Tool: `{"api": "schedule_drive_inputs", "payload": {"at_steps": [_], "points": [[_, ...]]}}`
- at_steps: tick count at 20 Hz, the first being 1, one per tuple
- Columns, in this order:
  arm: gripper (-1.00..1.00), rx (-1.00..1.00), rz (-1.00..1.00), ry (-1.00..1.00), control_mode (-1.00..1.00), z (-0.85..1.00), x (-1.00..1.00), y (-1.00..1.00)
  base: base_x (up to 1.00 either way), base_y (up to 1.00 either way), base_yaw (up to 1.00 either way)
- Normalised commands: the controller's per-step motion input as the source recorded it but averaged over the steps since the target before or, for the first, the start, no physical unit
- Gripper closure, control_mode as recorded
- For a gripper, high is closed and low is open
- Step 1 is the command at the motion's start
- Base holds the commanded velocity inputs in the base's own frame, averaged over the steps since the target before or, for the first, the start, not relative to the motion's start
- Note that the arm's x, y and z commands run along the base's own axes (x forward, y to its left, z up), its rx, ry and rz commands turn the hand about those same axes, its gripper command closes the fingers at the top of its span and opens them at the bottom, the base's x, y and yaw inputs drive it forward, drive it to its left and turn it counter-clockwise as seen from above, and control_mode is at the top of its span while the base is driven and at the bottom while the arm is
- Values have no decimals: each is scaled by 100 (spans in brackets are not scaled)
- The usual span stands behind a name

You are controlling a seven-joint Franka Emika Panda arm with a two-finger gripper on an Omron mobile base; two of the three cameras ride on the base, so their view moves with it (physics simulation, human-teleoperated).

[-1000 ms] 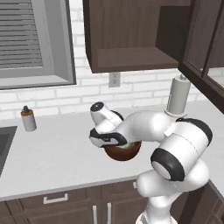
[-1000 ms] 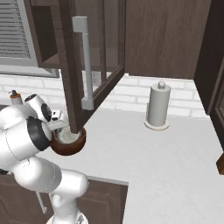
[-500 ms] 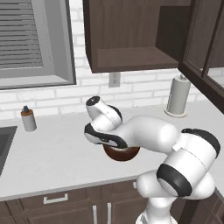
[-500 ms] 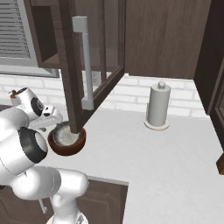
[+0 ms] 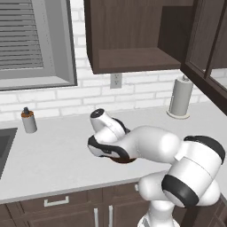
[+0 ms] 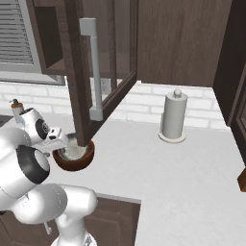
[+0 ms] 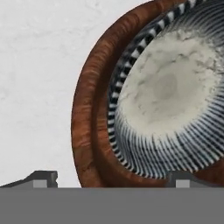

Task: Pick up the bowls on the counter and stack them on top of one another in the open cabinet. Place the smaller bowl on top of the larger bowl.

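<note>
I see the jaws spread, one fingertip [image 7: 41, 178] outside the larger bowl [image 7: 85, 122] over bare worktop [image 7: 39, 74], the other inside its wall. The smaller bowl [image 7: 168, 94] sits nested in it, both mouth-up, round, no long axis. At 12 o'clock the open cabinet [image 5: 133, 60] hangs above. A glass door [image 6: 98, 72] hangs to the right of the bowls. Paper towel holder [image 5: 181, 96] at 2 o'clock; small bottle [image 5: 29, 120] at 10 o'clock.
</note>
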Motion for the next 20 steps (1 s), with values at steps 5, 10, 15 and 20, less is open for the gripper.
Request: {"api": "schedule_drive_inputs", "payload": {"at_steps": [5,10,15,20], "points": [[-100,0,6,3,-100,-24,23,-1,0,0,0],[100,0,6,10,-100,-42,10,0,0,0,0],[100,0,1,0,-100,0,0,0,0,0,0],[100,-2,0,-3,-100,0,-16,-1,0,0,0]]}}
